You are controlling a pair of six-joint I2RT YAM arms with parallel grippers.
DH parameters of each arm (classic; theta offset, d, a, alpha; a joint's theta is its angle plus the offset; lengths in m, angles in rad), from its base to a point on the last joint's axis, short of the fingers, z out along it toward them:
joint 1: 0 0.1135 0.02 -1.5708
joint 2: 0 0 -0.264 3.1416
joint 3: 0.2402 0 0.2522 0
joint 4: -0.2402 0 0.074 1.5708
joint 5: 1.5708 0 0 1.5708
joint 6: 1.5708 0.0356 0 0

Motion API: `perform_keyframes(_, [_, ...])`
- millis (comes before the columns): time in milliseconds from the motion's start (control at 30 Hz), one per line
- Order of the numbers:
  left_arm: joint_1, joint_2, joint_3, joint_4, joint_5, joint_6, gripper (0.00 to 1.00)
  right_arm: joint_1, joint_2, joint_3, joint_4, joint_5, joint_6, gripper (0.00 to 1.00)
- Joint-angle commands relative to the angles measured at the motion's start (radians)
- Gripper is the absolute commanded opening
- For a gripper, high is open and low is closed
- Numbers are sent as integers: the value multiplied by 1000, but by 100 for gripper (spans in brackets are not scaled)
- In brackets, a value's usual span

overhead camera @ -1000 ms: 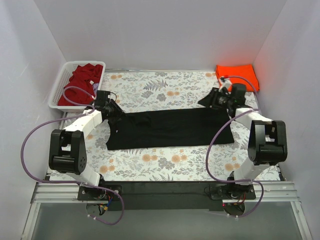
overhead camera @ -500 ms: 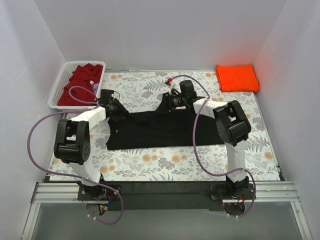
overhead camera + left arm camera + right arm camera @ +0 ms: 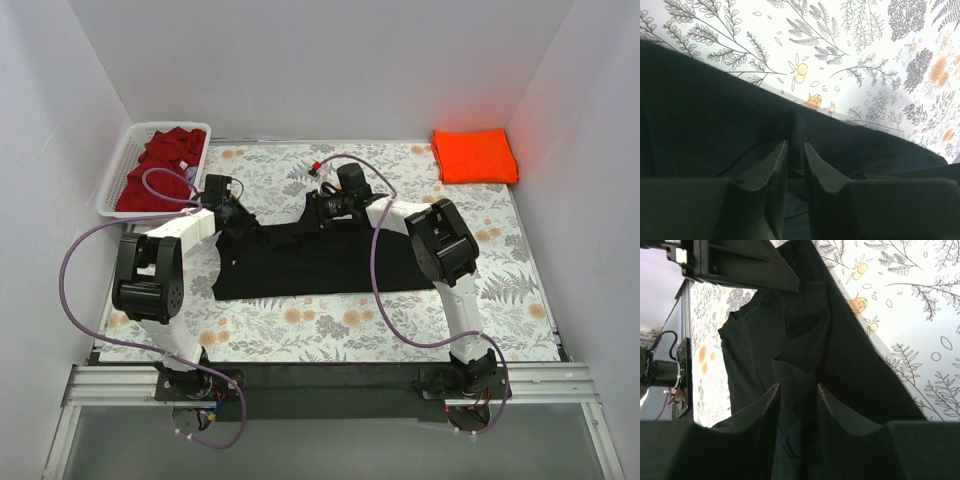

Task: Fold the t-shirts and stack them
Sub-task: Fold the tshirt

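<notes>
Floral tablecloth [image 3: 300, 330], black t-shirt [image 3: 320, 265] lying mid-table. Since a second ago the right gripper [image 3: 318, 207] has swung in from near the orange t-shirt [image 3: 475, 155], reaching the black one's far edge left of its middle. It's part-open, closing on a fold. The left gripper [image 3: 240, 217] has squeezed nearly closed on the far-left edge.

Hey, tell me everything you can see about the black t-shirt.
The black t-shirt is plain, soft, matte cloth, lying partly folded across the middle of the floral table. Its near part lies flat; its right end is spread out under the right arm, and the right tool is closing on a fold at the far edge. The left tool pinches a ridge at its far left edge.
</notes>
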Motion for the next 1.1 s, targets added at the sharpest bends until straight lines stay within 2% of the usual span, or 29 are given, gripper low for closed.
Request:
perform_keyframes(0, [-9, 7, 36, 10, 3, -2, 16, 2, 17, 53, 24, -44, -4, 39])
perform_keyframes(100, [-13, 14, 43, 4, 2, -2, 11, 4, 24, 56, 25, -58, -2, 29])
perform_keyframes(167, [-15, 16, 53, -1, 0, 1, 6, 5, 26, 57, 24, -60, -2, 15])
perform_keyframes(267, [-16, 21, 69, -9, -11, 9, 1, 4, 18, 56, 22, -53, -10, 1])
perform_keyframes(733, [-16, 88, 195, -39, -40, 21, 0, -48, -97, -42, 2, 105, -94, 1])
perform_keyframes(1067, [-16, 120, 198, -93, -86, 22, 0, -51, -131, -43, -7, 181, -127, 1])
